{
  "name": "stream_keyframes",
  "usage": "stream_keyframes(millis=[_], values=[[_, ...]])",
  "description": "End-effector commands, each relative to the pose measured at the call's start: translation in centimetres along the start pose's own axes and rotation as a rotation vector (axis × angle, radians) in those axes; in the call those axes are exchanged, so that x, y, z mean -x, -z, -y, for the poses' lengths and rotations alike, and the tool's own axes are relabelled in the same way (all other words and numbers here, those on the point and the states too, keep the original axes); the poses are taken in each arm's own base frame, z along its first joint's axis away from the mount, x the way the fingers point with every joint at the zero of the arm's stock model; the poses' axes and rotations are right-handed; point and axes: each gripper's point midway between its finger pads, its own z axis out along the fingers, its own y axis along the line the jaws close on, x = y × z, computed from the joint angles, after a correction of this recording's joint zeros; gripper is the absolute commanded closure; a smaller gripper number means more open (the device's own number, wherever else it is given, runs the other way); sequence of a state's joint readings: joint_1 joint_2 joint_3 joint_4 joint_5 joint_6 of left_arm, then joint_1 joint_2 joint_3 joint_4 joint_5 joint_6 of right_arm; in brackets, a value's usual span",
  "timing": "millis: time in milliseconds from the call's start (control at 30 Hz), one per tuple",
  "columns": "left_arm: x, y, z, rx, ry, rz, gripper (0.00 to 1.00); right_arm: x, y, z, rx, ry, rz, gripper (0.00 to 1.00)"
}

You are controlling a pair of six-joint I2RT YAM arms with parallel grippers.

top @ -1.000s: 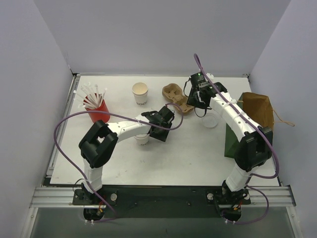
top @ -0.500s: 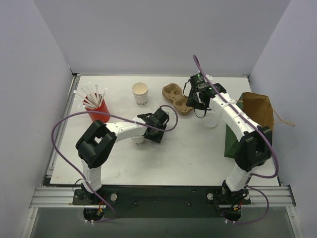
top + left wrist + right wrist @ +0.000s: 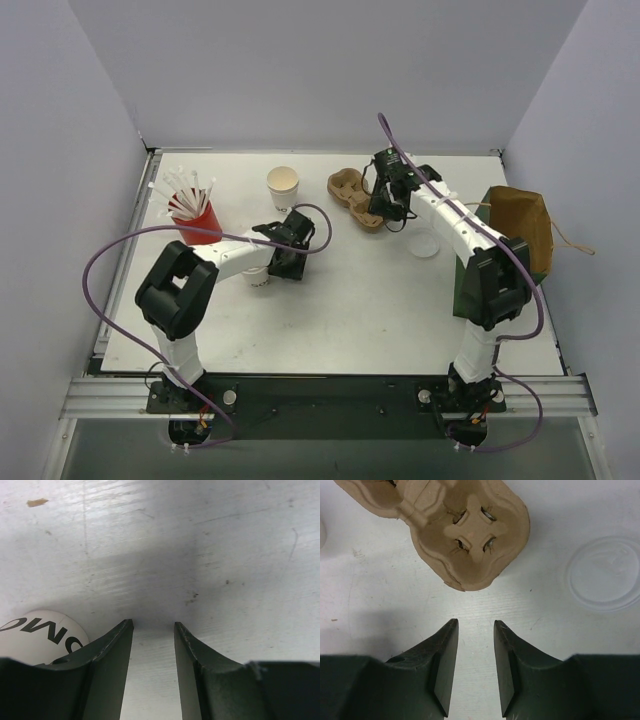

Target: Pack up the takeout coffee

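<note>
takeout coffee [image 3: 35, 637] lettering left wrist, straws [image 3: 188, 190] overhead

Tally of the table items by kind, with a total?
White paper cups: 2
Red cup of white straws: 1
Brown pulp cup carrier: 1
Loose round clear lid: 1
Green-and-brown paper bag: 1
Total: 6

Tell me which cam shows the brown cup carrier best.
Right wrist: the cup carrier fills the upper frame, close and sharp, one cross-slit well plain, its far end cropped. Top external shows it small, one end partly under the right arm. Left wrist doesn't show it.
</note>
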State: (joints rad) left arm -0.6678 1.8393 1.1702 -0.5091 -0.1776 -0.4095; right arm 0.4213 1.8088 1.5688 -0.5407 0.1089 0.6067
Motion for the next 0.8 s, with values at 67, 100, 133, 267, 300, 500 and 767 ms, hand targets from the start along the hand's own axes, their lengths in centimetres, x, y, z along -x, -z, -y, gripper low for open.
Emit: stream_keyframes(millis=[67,100,133,267,300,500,767], values=[[-1.3,0.4,-2.8,0.067,0.036,-0.032,0.51,1.4,-1.3,-1.9,0.017,0.012,0.012,0.69],[-1.3,0.3,-3.1,0.073,0.040,-0.033,0.50,1.5,-1.4,-1.8,0.013,0.010,0.012,0.69],[-1.4,0.4,-3.3,0.074,0.045,-0.036,0.50,1.4,-1.9,-1.9,0.006,0.012,0.009,0.69],[-0.8,0.8,-2.6,0.038,0.048,-0.020,0.50,0.8,-2.5,-0.9,-0.031,0.000,-0.003,0.69],[-0.7,0.8,-2.4,0.026,0.046,-0.019,0.50,0.8,-2.7,-0.5,-0.048,-0.003,0.003,0.69],[1.2,2.3,0.4,-0.061,-0.007,0.032,0.50,0.6,-3.9,1.1,-0.097,-0.031,-0.006,0.70],[3.0,4.5,2.8,-0.124,-0.037,0.084,0.50,0.9,-5.5,2.3,-0.134,-0.049,-0.020,0.70]])
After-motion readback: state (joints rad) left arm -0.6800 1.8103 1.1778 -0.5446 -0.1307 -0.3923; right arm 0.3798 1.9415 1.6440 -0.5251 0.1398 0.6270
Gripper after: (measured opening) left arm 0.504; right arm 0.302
